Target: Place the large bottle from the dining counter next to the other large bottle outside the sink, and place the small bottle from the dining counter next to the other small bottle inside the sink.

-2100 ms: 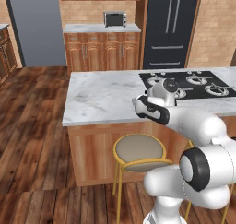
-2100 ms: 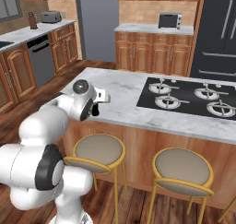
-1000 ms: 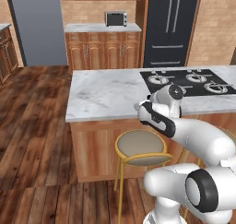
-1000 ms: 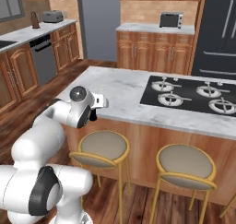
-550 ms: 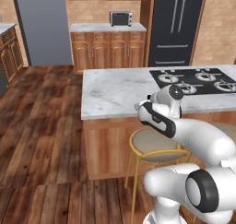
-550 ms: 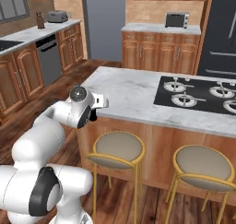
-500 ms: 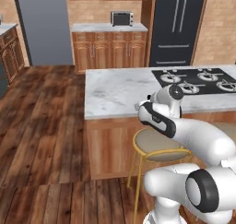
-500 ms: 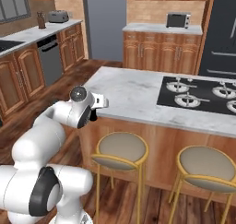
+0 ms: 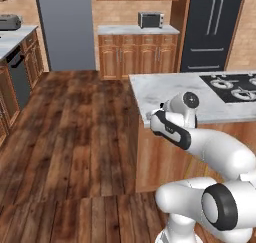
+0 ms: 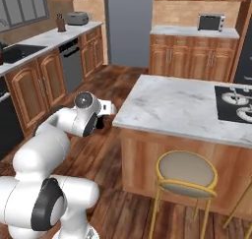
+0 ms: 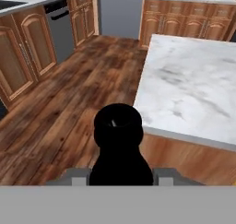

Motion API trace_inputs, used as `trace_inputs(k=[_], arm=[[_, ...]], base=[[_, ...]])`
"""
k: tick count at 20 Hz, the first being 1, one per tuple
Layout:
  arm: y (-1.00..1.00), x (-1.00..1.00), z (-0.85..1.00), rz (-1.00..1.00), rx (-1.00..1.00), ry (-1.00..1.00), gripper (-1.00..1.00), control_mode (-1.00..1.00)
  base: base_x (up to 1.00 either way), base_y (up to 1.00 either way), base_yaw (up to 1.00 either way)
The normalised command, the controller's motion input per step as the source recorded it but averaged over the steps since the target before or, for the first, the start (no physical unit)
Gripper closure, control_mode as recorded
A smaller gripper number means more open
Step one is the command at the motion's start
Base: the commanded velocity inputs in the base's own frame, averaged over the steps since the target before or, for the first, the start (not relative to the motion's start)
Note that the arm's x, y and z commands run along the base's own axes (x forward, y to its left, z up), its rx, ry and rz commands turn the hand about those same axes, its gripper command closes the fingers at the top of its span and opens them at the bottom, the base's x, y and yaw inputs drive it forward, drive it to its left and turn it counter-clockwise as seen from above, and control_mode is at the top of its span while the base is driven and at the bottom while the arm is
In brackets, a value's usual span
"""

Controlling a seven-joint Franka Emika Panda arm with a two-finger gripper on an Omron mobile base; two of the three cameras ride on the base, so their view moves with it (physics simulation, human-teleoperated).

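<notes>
The gripper (image 11: pixel 120 174) is closed on the large bottle (image 11: pixel 119 147), which appears in the hand view as a dark cap and neck rising between the two finger tips — the bottle is held clear of any surface, above the wooden floor (image 11: pixel 73 103). The dining counter (image 11: pixel 193 91), with its marble top, lies just beside the bottle on the right of the hand view. In the right base view, the gripper (image 10: pixel 106 110) sits off the near corner of the dining counter (image 10: pixel 172 107), and the black sink (image 10: pixel 17 50) is set in the far worktop at the left.
</notes>
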Motion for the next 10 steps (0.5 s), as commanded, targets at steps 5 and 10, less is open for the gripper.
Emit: trace_inputs(k=[5,10], arm=[[0.0,0.0,0.0,0.0,0.0,0.0,1.0,1.0],[0.0,0.0,0.0,0.0,0.0,0.0,1.0,1.0]], base=[[0.37,1.0,0.02],[0.53,0.93,0.03]])
